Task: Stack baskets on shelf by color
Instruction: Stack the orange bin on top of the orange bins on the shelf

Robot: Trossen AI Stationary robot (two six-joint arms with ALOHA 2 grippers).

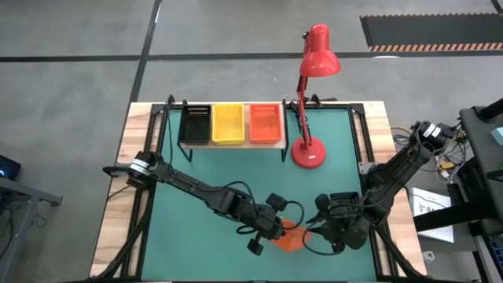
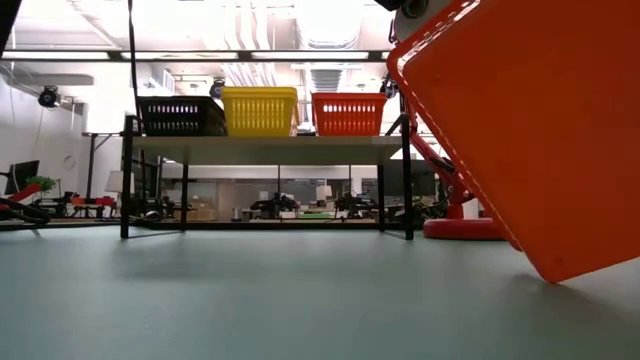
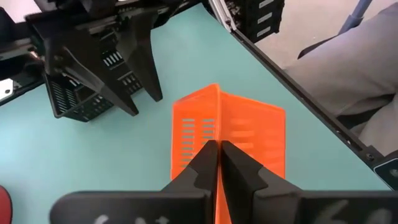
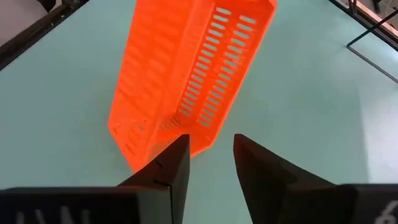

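An orange-red basket hangs tilted near the table's front edge, one corner low over the green top. My left gripper is shut on it. My right gripper stands open just short of the basket's end, with nothing between its fingers. At the far side, the shelf carries a black basket, a yellow basket and an orange-red basket side by side, resting on their bottoms. My left gripper pinches one thin wall of the basket at its rim between its two fingers, which come slanting down from the table's left side. The basket stands tilted beyond the fingers. Whether its low corner touches the table I cannot tell.
A red desk lamp stands on its round base to the right of the shelf, its head leaning over the far edge. A black meshed thing, perhaps a basket, shows beside my right arm. Free green table lies in front of the shelf.
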